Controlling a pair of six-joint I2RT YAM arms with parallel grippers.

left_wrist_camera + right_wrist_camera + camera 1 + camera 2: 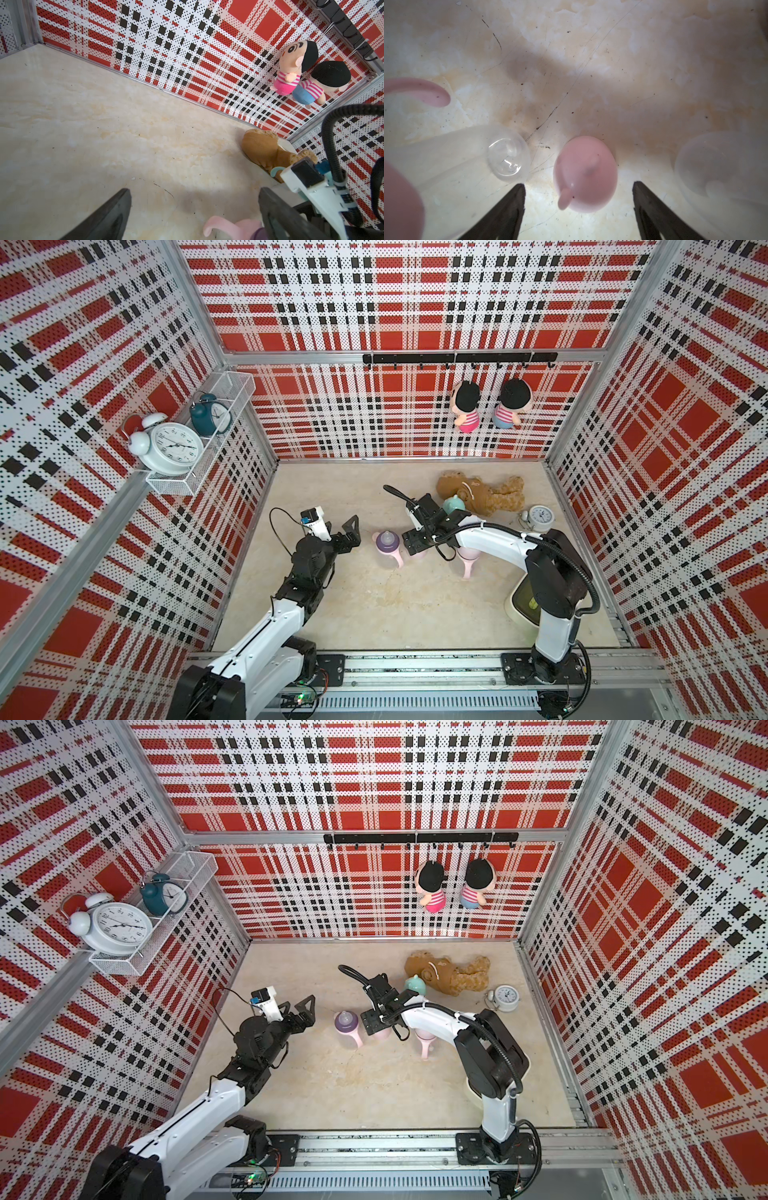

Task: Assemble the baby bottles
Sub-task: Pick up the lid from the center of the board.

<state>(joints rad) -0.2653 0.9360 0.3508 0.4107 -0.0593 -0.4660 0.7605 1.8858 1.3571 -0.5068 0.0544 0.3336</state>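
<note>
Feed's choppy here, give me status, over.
Left gripper open, empty. Right gripper open, straddling pink cap, not gripped. One clear bottle and a second bottle crowd it.

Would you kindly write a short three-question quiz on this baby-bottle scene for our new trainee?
1. True or false: the left gripper is open and holds nothing.
2. What sits on the table between the right gripper's open jaws? A) a pink cap B) a spoon C) a sponge
3. Fill in: the mint cap stands next to a brown ____.
Key: 1 true; 2 A; 3 teddy bear.
</note>
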